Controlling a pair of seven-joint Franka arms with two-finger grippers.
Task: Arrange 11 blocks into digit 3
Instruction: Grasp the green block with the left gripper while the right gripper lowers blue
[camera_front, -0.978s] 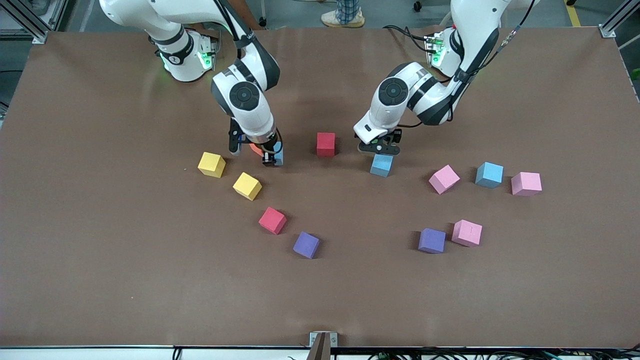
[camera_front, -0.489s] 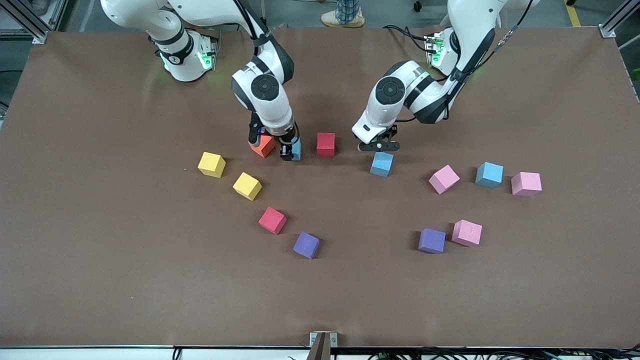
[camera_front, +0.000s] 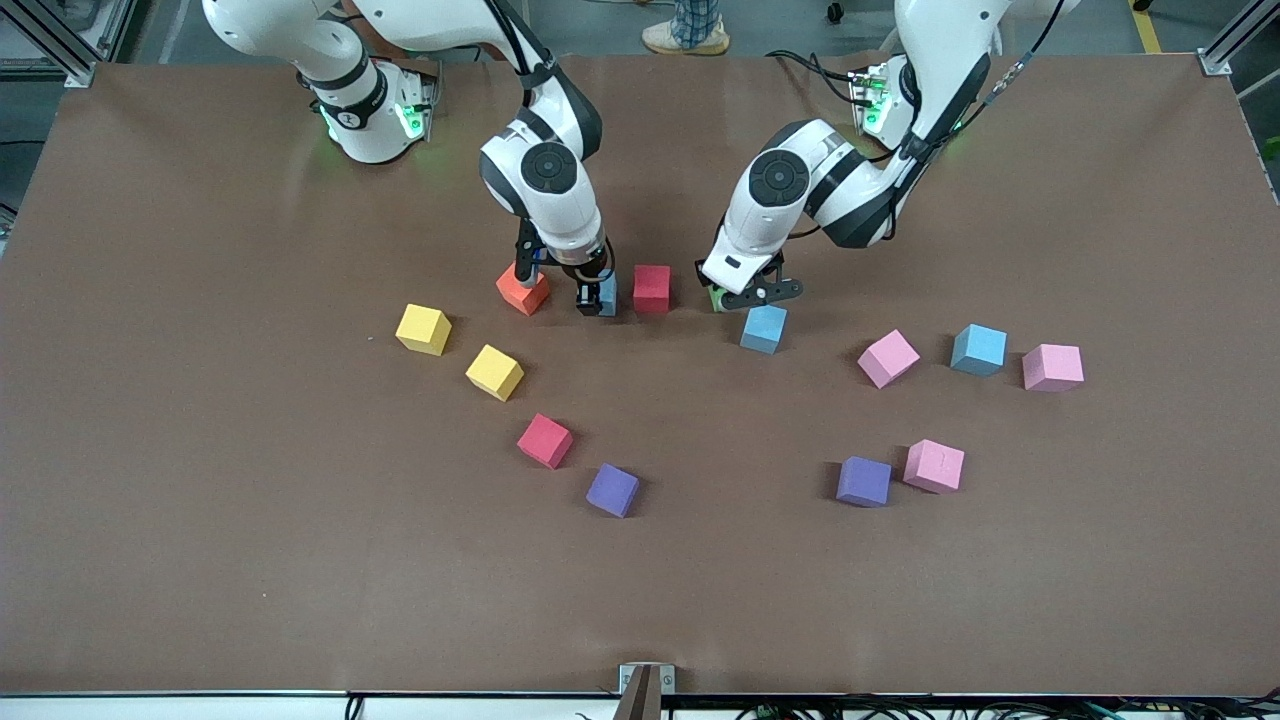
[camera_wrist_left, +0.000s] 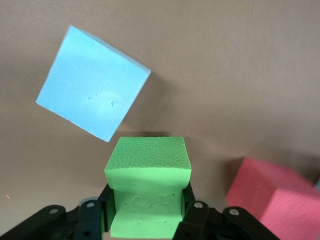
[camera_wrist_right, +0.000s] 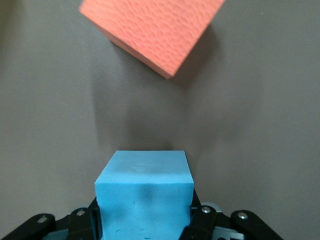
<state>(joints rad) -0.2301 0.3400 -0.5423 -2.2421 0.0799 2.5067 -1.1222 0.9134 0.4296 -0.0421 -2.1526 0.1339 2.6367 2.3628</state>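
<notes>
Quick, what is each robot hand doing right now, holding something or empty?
Left hand: closed on the green block, near the red block.
Right hand: closed on a light blue block, beside the orange block.

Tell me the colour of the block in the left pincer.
Green: the block is clamped in the left pincer, clearest in the left wrist view.

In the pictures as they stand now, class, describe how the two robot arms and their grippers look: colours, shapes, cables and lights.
Both arms are glossy white with rounded shells, dark grey joint bands and round black caps at the wrist joints. Green lights glow near each base, and black cables run along the upper links. The left gripper and the right gripper are black, two-fingered, with small silver screws showing in the wrist views.
</notes>
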